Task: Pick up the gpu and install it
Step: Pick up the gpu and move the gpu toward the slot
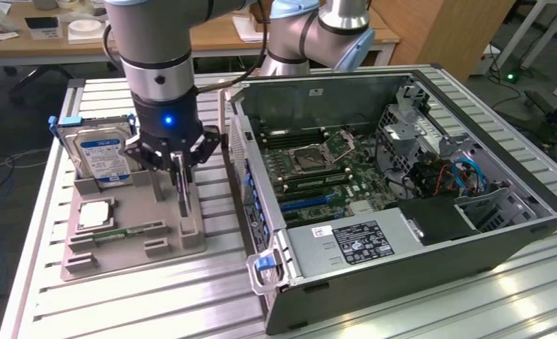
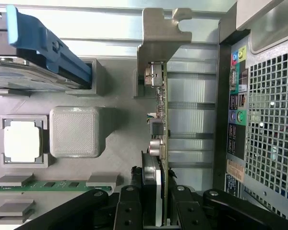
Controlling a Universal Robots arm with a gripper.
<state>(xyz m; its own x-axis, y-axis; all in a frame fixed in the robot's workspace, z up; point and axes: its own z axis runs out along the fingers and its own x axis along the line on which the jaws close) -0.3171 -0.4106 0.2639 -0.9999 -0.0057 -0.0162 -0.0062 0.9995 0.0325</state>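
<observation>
gpu (image 1: 181,189) (image 2: 164,120), thin flat dark green circuit card with a narrow silver metal bracket at one end, stands on edge directly under the pincer (image 1: 180,171) (image 2: 155,191). The pincer's black fingers (image 2: 129,203) sit on both flat faces of the card, pinching it near the top edge. The bracket is at the card end farthest from the fingers in the wrist view. The card is over the grey plastic holder tray (image 1: 132,244) (image 2: 120,129); cannot tell if its lower edge is seated in the slot or clear of it.

Silver boxy hard drive with blue label (image 1: 99,152) (image 2: 19,72) stands upright in the tray, just beside the pincer on the exterior view's left. Square silver processor chip (image 1: 97,212) (image 2: 21,142) and slim green memory stick (image 1: 128,231) (image 2: 48,184) lie in the tray below and to that same side.

Open grey metal computer case (image 1: 401,176) (image 2: 264,120) is near the pincer on the exterior view's right, motherboard exposed. The tray and case rest on a ribbed aluminium table (image 1: 165,296) (image 2: 192,96).
</observation>
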